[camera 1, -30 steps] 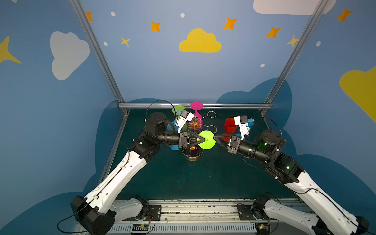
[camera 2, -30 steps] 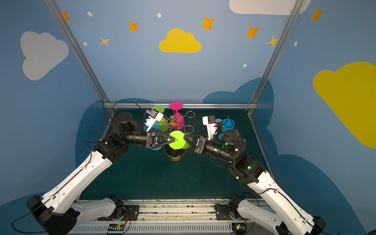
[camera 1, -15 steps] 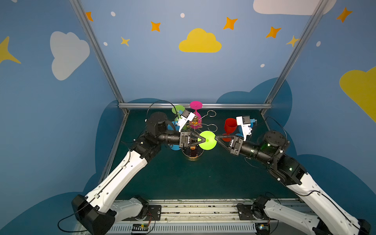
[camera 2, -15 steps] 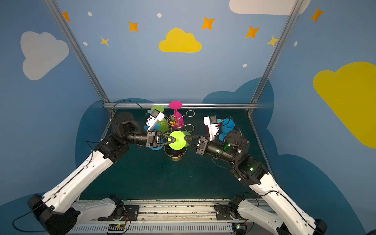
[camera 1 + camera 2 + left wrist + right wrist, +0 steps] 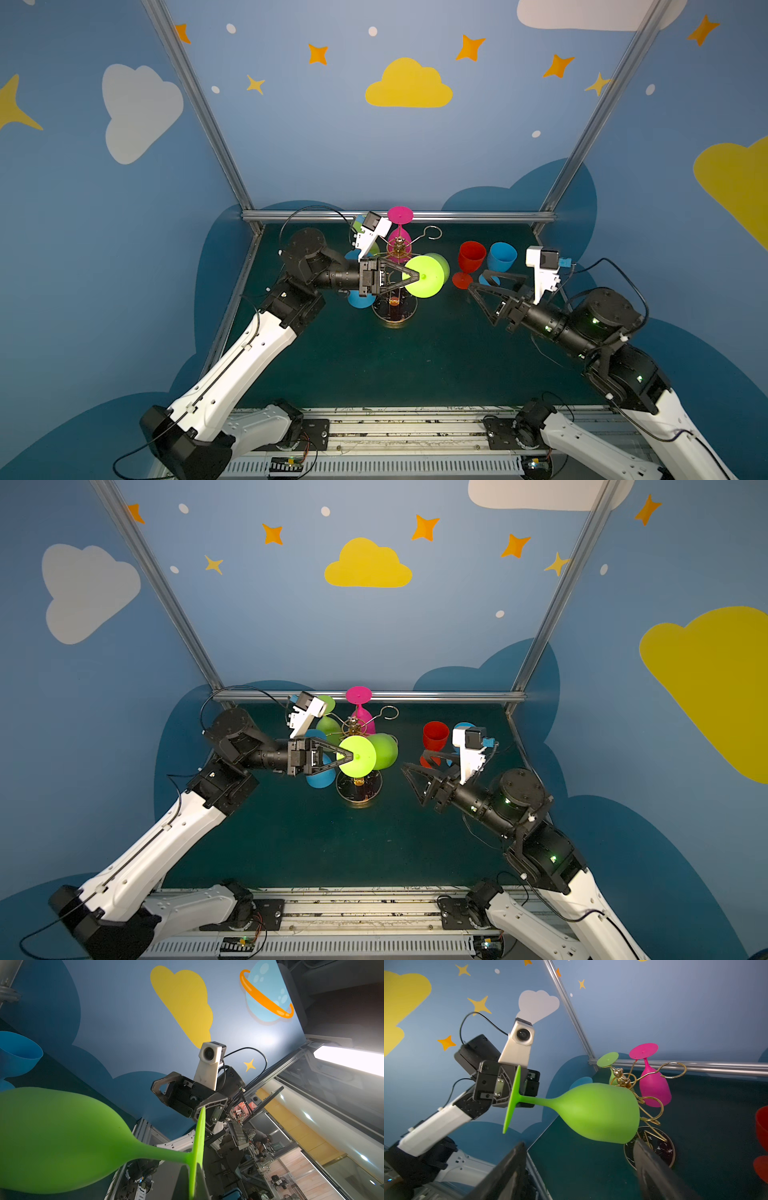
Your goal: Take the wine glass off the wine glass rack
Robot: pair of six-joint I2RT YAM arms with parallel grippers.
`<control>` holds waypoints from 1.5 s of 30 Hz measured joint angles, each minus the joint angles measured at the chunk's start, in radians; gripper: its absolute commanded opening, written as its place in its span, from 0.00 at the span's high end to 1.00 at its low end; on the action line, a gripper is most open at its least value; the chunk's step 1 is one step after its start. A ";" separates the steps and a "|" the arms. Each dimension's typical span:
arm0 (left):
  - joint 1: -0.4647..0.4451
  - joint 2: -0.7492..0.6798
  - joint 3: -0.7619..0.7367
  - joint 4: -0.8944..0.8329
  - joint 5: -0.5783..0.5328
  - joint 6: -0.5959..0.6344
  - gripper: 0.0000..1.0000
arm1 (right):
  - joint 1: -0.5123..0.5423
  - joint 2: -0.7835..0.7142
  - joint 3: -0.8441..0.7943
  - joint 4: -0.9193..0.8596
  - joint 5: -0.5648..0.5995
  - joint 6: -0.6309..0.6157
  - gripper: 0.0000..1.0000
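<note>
A lime green wine glass (image 5: 436, 272) (image 5: 598, 1113) lies on its side in the air, bowl toward the right. My left gripper (image 5: 417, 275) (image 5: 350, 755) (image 5: 194, 1182) is shut on its round foot (image 5: 511, 1099). The bowl's rim sits right beside the gold wire arms of the wine glass rack (image 5: 395, 311) (image 5: 652, 1101); whether they touch I cannot tell. My right gripper (image 5: 477, 279) (image 5: 413, 759) (image 5: 579, 1159) is open and empty, off to the right of the glass.
A pink glass (image 5: 400, 216), a second green glass (image 5: 370, 249) and a blue glass (image 5: 359, 298) hang on the rack. A red glass (image 5: 471, 255) and a blue glass (image 5: 503, 255) stand on the table, just behind the right gripper.
The right gripper has opened, come off the green glass and drawn back to the right. The left gripper has closed on the glass's foot and holds it alone.
</note>
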 measured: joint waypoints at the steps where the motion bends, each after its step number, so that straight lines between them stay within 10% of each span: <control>1: 0.001 0.000 0.000 0.012 0.002 -0.014 0.97 | 0.000 0.001 -0.002 -0.001 0.002 -0.040 0.17; 21: 0.035 0.031 0.019 0.114 0.045 -0.203 0.97 | 0.000 0.137 -0.114 0.281 -0.113 -0.658 0.11; 45: 0.046 0.054 0.043 0.212 0.051 -0.299 0.97 | -0.006 0.330 -0.027 0.344 -0.171 -0.773 0.16</control>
